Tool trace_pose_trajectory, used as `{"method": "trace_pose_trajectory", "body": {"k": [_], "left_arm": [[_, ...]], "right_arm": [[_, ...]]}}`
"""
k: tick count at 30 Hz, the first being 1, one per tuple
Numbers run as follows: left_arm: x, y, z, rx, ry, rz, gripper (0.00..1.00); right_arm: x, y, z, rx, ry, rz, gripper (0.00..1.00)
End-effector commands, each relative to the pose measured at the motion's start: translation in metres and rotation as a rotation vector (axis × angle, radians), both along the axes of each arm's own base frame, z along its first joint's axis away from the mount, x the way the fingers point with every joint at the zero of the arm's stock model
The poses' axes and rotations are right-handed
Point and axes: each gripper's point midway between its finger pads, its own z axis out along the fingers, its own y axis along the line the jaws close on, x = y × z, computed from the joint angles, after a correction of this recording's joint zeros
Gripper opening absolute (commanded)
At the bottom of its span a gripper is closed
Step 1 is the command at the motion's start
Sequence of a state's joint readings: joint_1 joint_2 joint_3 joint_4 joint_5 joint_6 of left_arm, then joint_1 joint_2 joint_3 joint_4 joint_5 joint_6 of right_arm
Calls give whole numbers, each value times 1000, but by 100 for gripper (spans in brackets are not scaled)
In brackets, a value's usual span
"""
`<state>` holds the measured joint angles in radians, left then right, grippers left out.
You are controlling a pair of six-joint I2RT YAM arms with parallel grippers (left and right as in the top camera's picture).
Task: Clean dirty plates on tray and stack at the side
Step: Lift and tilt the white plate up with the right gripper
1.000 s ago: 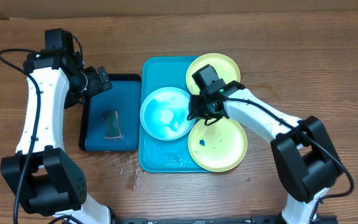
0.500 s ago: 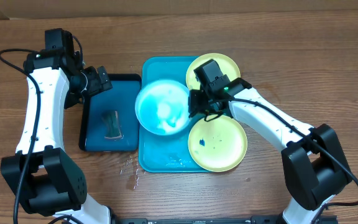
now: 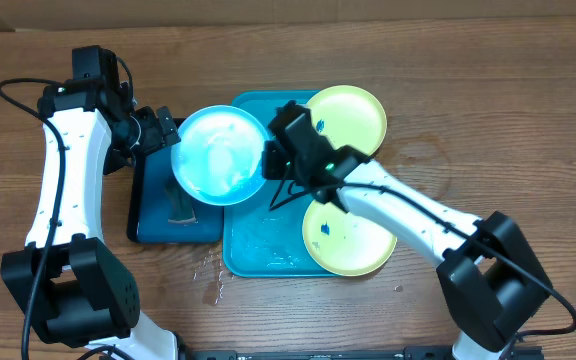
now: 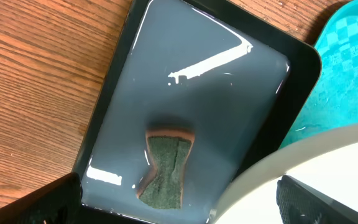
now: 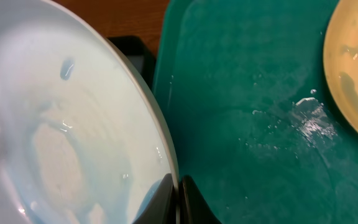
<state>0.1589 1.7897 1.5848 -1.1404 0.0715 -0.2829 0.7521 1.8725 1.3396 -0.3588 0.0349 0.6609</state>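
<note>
**Cleaning under way, nothing stacked**

Left gripper [image 3: 160, 131] hangs open above the dark tray [image 3: 148, 205] and sponge [image 3: 179, 200]. The blue plate [image 3: 218, 153], raised across both trays, is clamped at its rim by the right gripper [image 3: 270, 160]. Two yellow-green plates [image 3: 343, 245] (both smeared) wait on the turquoise tray [image 3: 263, 245]

a brown wood-grain table [image 3: 488, 100] fills the view, with a pale strip [image 3: 268, 6] along its far edge.

The right gripper [image 3: 270, 160], clamped on the light blue plate [image 3: 219, 153], swung left and carried it from the turquoise tray [image 3: 258, 248] until it hung partly over the dark-blue tray [image 3: 153, 225].
</note>
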Motion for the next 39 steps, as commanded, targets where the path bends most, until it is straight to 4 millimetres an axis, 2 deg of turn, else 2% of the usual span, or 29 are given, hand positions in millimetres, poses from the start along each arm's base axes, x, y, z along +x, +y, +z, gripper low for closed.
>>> {"method": "trace_pose_trajectory", "body": {"k": [1, 4, 14, 23, 39], "left_arm": [[3, -1, 11, -4, -32, 8, 100], [3, -1, 11, -4, -32, 8, 100], [3, -1, 11, -4, -32, 8, 100], [3, -2, 11, -4, -33, 8, 100], [3, -2, 11, -4, -32, 8, 100]], "right_arm": [[12, 4, 23, -24, -121, -80, 4], [11, 10, 23, -50, -162, -77, 4], [13, 33, 47, -156, -392, 94, 4], [15, 54, 74, -117, -519, 146, 4], [19, 57, 84, -131, -585, 167, 4]]}}
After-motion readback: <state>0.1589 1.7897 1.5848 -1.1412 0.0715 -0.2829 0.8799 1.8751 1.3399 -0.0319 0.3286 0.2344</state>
